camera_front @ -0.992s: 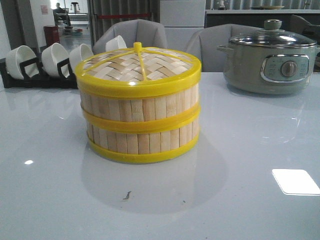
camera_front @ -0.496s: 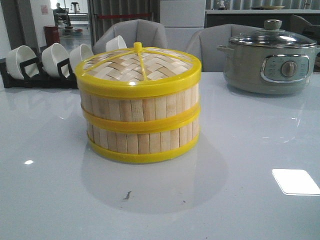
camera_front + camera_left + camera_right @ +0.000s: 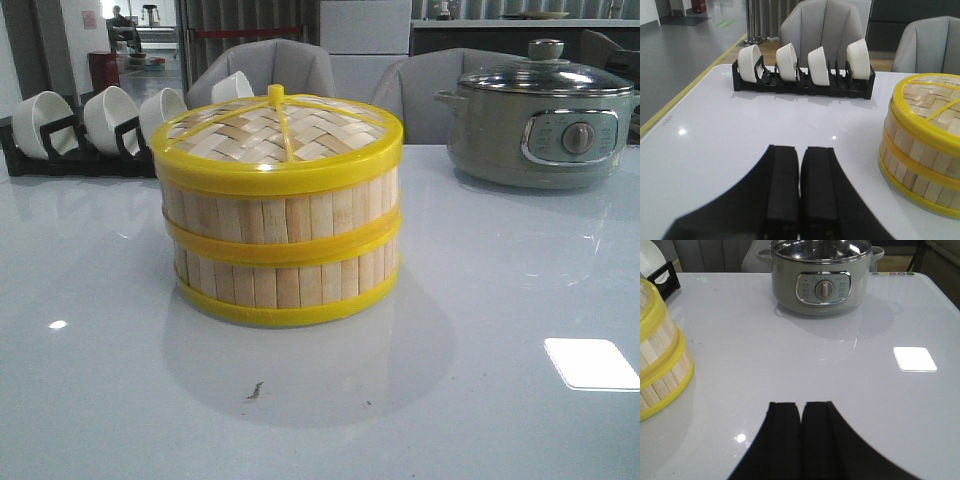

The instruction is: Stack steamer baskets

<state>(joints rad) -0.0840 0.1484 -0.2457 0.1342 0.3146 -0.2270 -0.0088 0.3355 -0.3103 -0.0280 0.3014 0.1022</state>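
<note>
round slatted bamboo steamer baskets point(image 3: 280, 245), stacked

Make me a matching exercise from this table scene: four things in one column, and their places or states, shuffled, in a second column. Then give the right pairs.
Things:
1. woven lid
2. electric pot
3. white bowls
4. left gripper

Places or states:
A. standing on edge in a black rack
B. shut, holding nothing
C. on top of the two stacked steamer baskets
D. at the table's far right, glass lid on

Pairs: 1-C, 2-D, 3-A, 4-B
</note>
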